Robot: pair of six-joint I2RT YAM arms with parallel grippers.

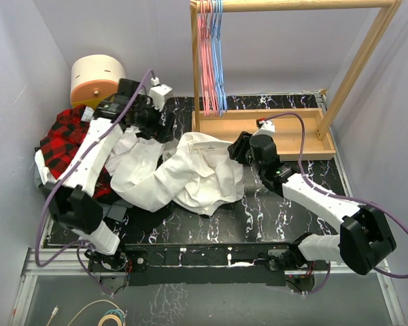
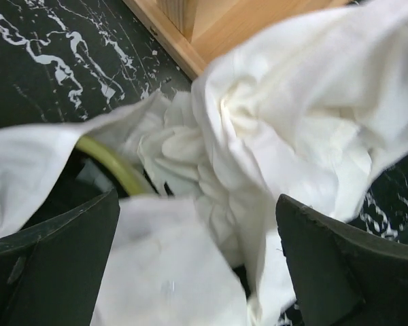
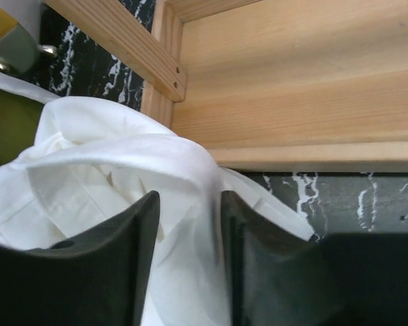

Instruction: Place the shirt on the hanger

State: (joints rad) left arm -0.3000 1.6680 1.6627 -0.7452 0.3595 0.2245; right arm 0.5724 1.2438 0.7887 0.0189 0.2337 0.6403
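The shirt (image 1: 190, 170) lies crumpled on the surface (image 1: 279, 210) between the arms, and the hanger (image 1: 219, 61) hangs untouched on the rack (image 1: 292, 5). The left hand (image 2: 197, 204) is released wide over the cloth. The right hand (image 3: 189, 204) straddles a fold, but I cannot tell whether it grips. The step looks like laying out, and the next move calls for spreading the collar flat.

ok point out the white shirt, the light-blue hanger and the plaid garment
white shirt (image 1: 198, 171), top view, crumpled middle
light-blue hanger (image 1: 221, 61), top view, side wire, on the rack
red-and-black plaid garment (image 1: 62, 130), top view, upper fold
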